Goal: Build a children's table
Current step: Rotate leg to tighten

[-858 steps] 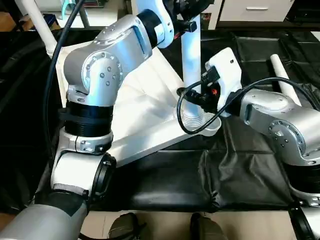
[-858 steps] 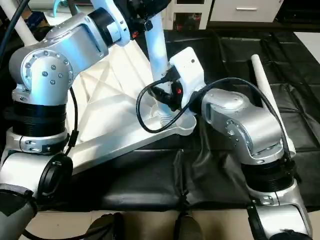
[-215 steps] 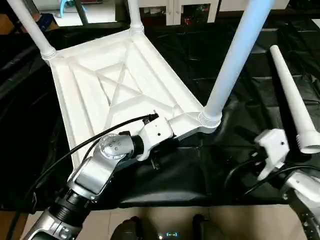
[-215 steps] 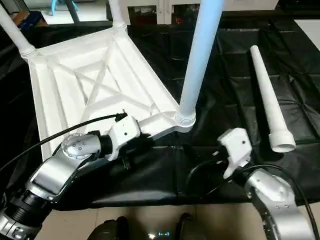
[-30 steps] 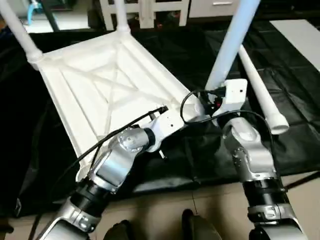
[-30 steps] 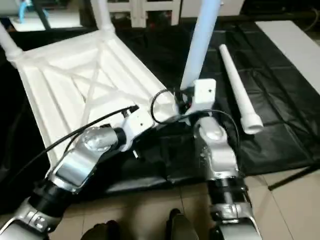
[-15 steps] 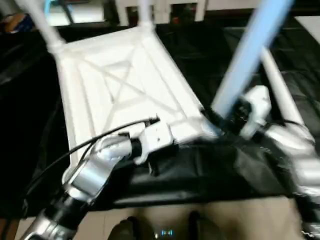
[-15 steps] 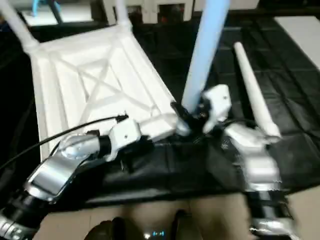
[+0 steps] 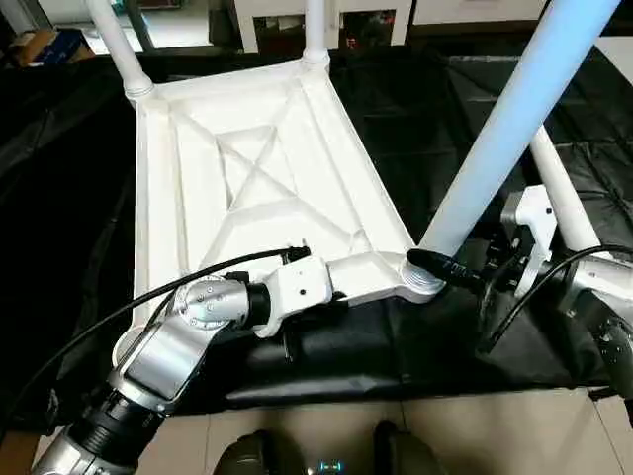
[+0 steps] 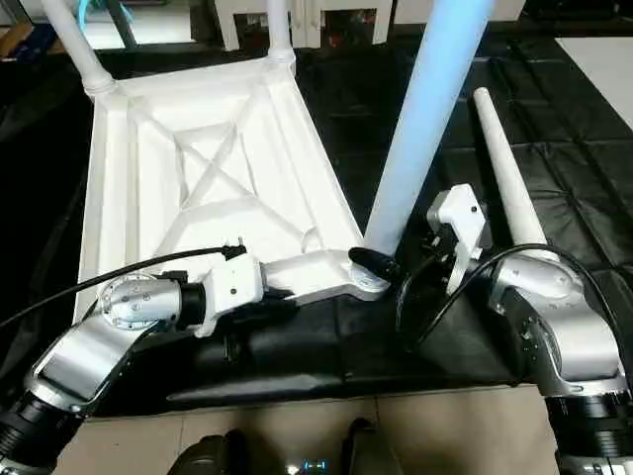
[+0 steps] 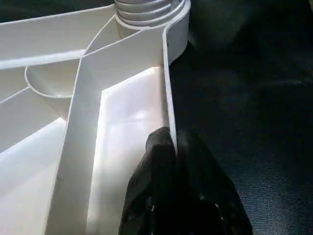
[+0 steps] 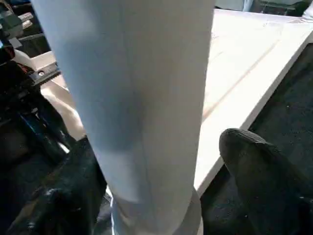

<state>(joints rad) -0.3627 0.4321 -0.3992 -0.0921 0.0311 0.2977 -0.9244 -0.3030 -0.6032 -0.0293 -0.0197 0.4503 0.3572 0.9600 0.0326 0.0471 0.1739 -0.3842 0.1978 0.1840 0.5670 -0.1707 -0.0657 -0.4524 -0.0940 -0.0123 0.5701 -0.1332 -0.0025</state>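
The white table top (image 9: 247, 188) lies upside down on black sheeting (image 9: 415, 109), X-ribs facing up, long axis running away from the robot. 3 legs stand in corner sockets: 2 at the far end (image 9: 117, 45), and the near-right leg (image 9: 504, 129), which stands about plumb. The 4th leg (image 10: 514, 188) lies loose on the sheeting just right of it, pointing away from the robot.

Left pincer (image 11: 172, 147) is closed on the top's near rim, its black fingers pinching the thin wall close to the occupied socket (image 9: 423, 282). Right pincer (image 12: 156, 196) straddles the near-right leg's base, fingers spread to either side with the tube between them; whether they touch it, I can't tell.

The step looks like seating this leg. To do it well: hold the rim firmly as an anchor, close around the tube low down, keep it upright, then press straight along its axis into the socket.
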